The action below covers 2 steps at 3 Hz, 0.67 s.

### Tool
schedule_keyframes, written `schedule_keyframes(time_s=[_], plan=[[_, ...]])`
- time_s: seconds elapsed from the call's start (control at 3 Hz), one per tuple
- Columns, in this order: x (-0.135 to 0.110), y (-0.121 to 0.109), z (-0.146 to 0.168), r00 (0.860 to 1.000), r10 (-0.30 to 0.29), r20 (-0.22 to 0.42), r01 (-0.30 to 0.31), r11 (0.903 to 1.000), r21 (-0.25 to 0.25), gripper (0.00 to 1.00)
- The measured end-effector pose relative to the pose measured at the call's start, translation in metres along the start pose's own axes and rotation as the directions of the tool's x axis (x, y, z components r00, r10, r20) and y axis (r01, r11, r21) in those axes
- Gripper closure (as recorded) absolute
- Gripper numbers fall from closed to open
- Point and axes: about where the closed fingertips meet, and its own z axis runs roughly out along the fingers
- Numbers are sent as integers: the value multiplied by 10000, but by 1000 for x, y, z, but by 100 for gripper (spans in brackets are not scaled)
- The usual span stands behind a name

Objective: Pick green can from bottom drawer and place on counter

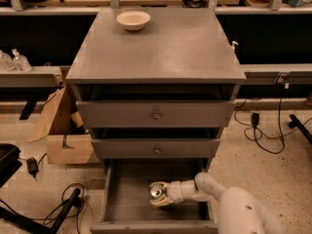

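The bottom drawer (127, 201) is pulled open at the foot of the grey cabinet. The green can (156, 192) is held upright just above its floor near the middle; mostly its silver top shows. My gripper (158, 194) reaches in from the right, and its cream fingers (159, 202) sit against the can on both sides, shut on it. The can is being lifted, still low in the drawer. The counter (165, 52) is the broad grey top above.
A cream bowl (133, 19) sits at the back left of the counter. The two upper drawers (156, 115) are slightly open above my arm. A cardboard box (63, 138) and cables (63, 204) lie on the floor at left.
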Motion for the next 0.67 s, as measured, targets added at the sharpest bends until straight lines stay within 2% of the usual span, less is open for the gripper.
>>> schedule_keyframes(time_s=[0.33, 0.67], plan=[[-62, -15, -98, 9978, 153, -652, -49, 9878, 1558, 100], [-129, 2, -152, 9966, 343, -751, -194, 9816, 1902, 100]])
